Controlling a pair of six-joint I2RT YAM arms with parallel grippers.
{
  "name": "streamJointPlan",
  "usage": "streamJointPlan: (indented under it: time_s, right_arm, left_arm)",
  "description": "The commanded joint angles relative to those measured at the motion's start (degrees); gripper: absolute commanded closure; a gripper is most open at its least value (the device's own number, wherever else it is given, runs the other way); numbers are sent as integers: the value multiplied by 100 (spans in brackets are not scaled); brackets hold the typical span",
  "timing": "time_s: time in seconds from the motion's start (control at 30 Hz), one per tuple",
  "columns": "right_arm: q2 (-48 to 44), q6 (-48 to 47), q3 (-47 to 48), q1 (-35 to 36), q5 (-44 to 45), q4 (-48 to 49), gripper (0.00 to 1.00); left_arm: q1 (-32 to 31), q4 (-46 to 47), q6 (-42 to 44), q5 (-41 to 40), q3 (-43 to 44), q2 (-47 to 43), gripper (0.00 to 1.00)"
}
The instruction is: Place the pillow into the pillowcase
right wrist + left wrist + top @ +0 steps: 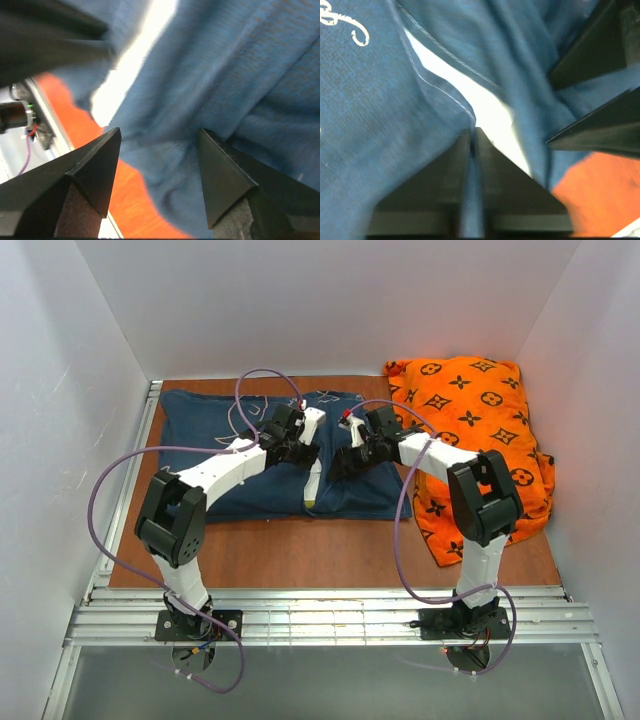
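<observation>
So the navy pillowcase (240,440) is lying flat across the back half of the wooden table (300,540), and the pillow (313,478) is sitting mostly inside it. From above, only a narrow white strip with a bit of yellow edge at the near end is poking out through the opening. That opening runs down the case between the two arms.

The left gripper (472,132) is pinching the pillowcase. In its wrist view the two black fingers (510,190) are standing almost together with a thin fold of blue fabric squeezed between them, right at the stitched hem. White pillow is showing just past the tips.

The right gripper (160,132) is hanging released. Its fingers (220,175) are spread wide with blue fabric bunching beyond and between the tips, and nothing is clamped that I can see. It's sitting just across the opening from the left one, both hovering low over the middle of the case, and its fingers are also showing up in the left wrist view.

The orange monogram cloth (480,430) is slumping in the far right corner, right next to the pillowcase. Purple cables (110,490) are looping off both arms.
</observation>
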Motion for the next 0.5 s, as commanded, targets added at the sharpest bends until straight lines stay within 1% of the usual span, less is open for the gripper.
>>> streamJointPlan:
  time_s: [0.0,0.1,0.17,0.3,0.33,0.37,0.4,0.43,0.47]
  right_arm:
    - [315,-167,33,42,378,-203,43]
    - [325,-282,-64,24,528,-239,44]
    - [254,-308,-169,7,519,-230,45]
    - [166,-291,-240,15,327,-221,46]
    - [114,-265,-257,-2,126,-178,48]
    - [87,-221,-284,-2,37,-134,49]
    - [0,-151,-301,-2,-34,-90,52]
    - [-44,-124,-328,-2,-113,-37,61]
    - [-80,-124,-337,-2,-105,-37,65]
  left_arm:
    - [48,11,178,-408,359,103,100]
    - [215,11,327,-268,430,-81,100]
    - [452,-16,327,-189,422,-318,100]
    - [803,-542,240,21,553,-337,100]
    - [995,-647,240,919,580,-380,81]
    - [1076,-562,5,1459,502,-581,73]
    - [1129,-195,-233,2099,379,-731,68]
    - [1138,-26,-409,2932,152,-924,61]
    - [1121,184,-594,3297,54,-986,58]
